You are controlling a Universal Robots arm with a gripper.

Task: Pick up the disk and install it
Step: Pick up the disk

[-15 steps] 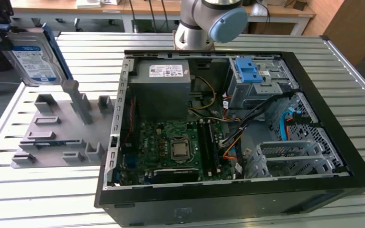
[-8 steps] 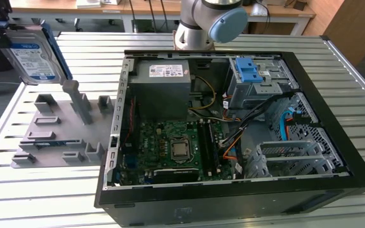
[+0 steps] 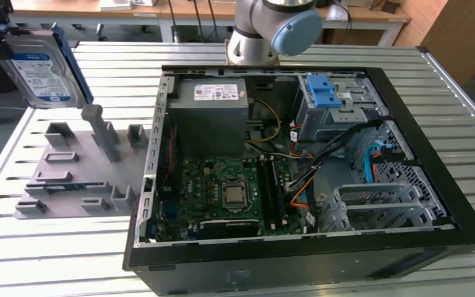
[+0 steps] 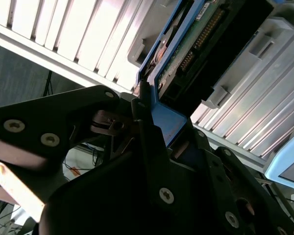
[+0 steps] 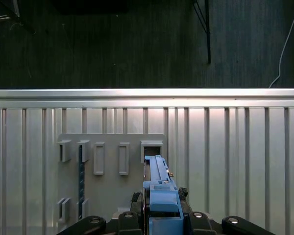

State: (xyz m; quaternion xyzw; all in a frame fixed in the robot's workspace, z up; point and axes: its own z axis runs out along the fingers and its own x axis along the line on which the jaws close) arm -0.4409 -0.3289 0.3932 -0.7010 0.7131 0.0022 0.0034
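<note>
The disk, a silver drive with a white-and-blue label in a blue carrier bracket, hangs upright in the air at the exterior view's far left, above the grey holder fixture. My gripper is shut on its upper end. In the first wrist view the disk shows edge-on between my gripper fingers, over the fixture. In the second wrist view the disk shows its circuit-board side, and a finger presses on the blue bracket.
An open black computer case lies on the slatted metal table. Inside are a grey power-supply box, a motherboard, a metal drive cage with a blue latch and a metal bay. The arm's base stands behind the case.
</note>
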